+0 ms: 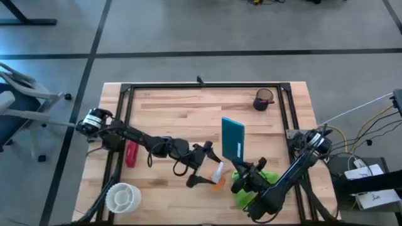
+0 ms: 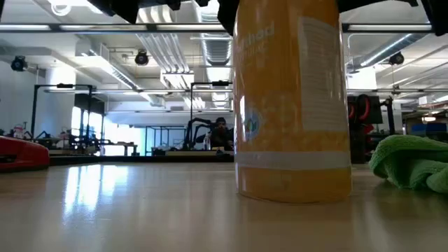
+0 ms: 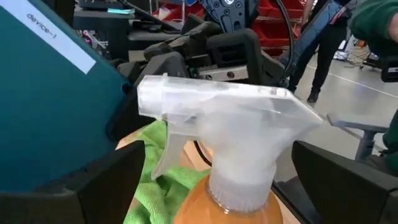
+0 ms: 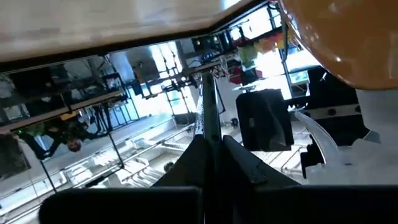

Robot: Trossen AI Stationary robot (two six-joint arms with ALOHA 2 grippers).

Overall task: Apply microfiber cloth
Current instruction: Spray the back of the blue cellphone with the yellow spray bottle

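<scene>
The lime-green microfiber cloth (image 1: 252, 188) lies crumpled on the table near its front edge, under my right arm. It also shows in the low view as the cloth (image 2: 413, 162) to the right of the bottle. An orange spray bottle (image 2: 294, 105) with a white trigger head (image 3: 224, 118) stands upright on the table just left of the cloth. My left gripper (image 1: 210, 173) is open, with one finger on each side of the bottle's neck and a gap on both sides. My right gripper (image 1: 240, 164) is shut on a teal tablet (image 1: 232, 137). My right gripper pinches the tablet's near end (image 4: 209, 144) between its two fingers, meeting it edge-on. The tablet rises tilted from the fingers toward the table's far side. Whether its far end touches the table, I cannot tell.
A dark mug (image 1: 264, 99) stands at the far right. A red object (image 1: 130, 152) lies at the left, and a white round container (image 1: 122, 196) sits near the front left. A black frame (image 1: 201, 86) borders the work area. People stand in the room beyond.
</scene>
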